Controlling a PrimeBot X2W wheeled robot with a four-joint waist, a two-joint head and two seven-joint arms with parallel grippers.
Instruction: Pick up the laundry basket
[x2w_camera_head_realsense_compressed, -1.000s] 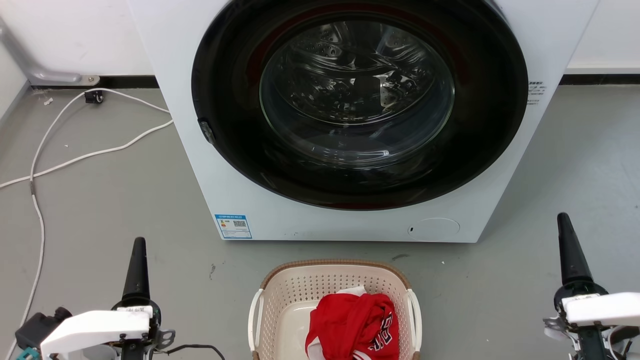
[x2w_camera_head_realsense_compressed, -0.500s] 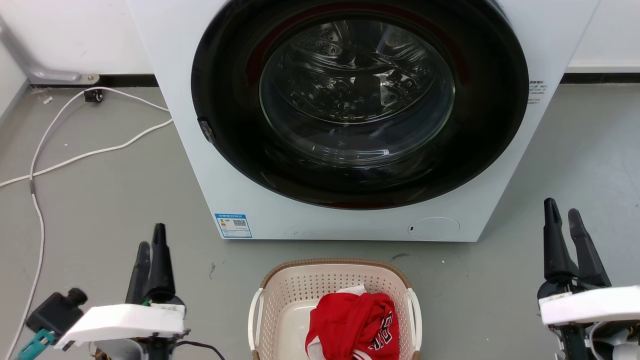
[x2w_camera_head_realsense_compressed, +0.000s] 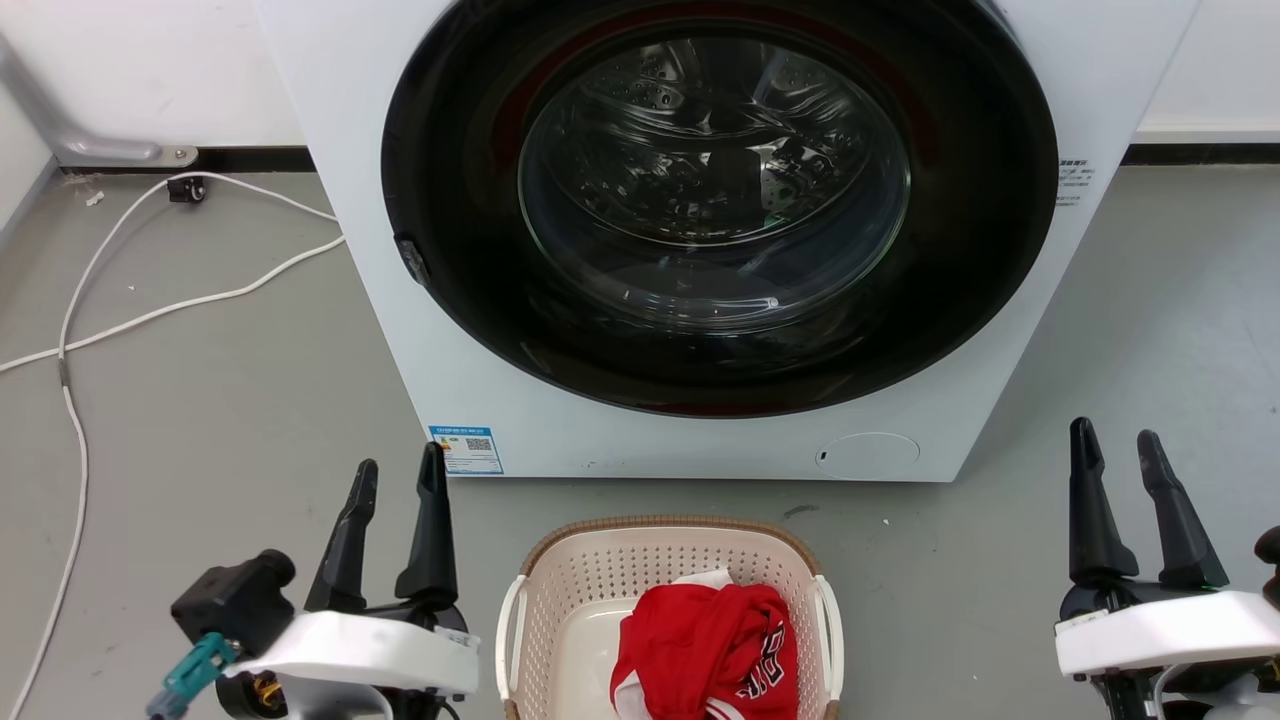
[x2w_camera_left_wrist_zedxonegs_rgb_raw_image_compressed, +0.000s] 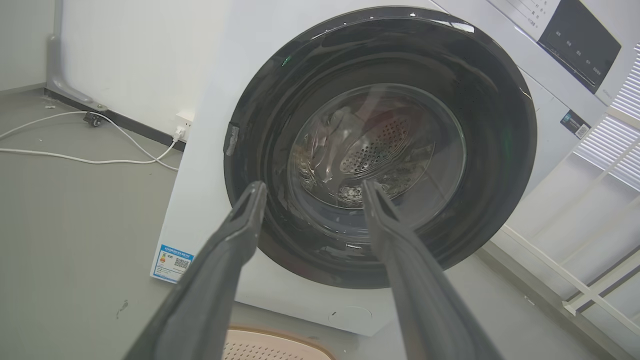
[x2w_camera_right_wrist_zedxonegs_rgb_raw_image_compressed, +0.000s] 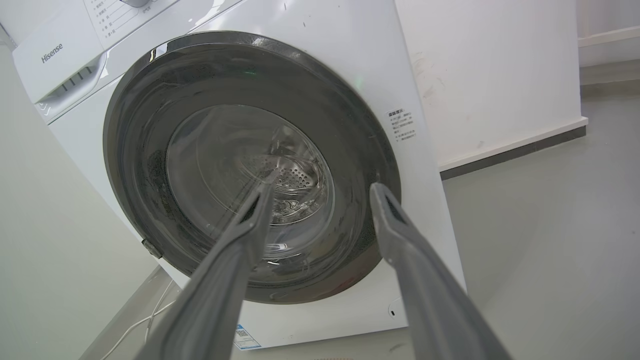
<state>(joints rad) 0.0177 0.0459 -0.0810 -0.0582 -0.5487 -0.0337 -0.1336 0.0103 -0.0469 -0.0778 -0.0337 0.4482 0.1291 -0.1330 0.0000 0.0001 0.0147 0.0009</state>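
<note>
The laundry basket (x2w_camera_head_realsense_compressed: 590, 585), cream and perforated with a brown rim and white side handles, stands on the floor at the bottom centre of the head view; its rim edge (x2w_camera_left_wrist_zedxonegs_rgb_raw_image_compressed: 270, 345) peeks in at the bottom of the left wrist view. A red garment (x2w_camera_head_realsense_compressed: 705, 645) lies inside it. My left gripper (x2w_camera_head_realsense_compressed: 398, 470) is open just left of the basket, fingers pointing up that view. Well to the basket's right, my right gripper (x2w_camera_head_realsense_compressed: 1115, 440) is open too. Nothing is between either pair of fingers, which frame the washer door in the wrist views (x2w_camera_left_wrist_zedxonegs_rgb_raw_image_compressed: 310, 187) (x2w_camera_right_wrist_zedxonegs_rgb_raw_image_compressed: 322, 192).
A white front-loading washing machine (x2w_camera_head_realsense_compressed: 470, 380) with a shut dark round door (x2w_camera_head_realsense_compressed: 715, 210) stands right behind the basket. White cables (x2w_camera_head_realsense_compressed: 160, 315) trail over the grey floor at the left. A white wall with a dark skirting runs behind.
Both grippers stayed open. The left gripper has moved right, towards the basket, and the right one has shifted slightly left. The basket has stayed put.
</note>
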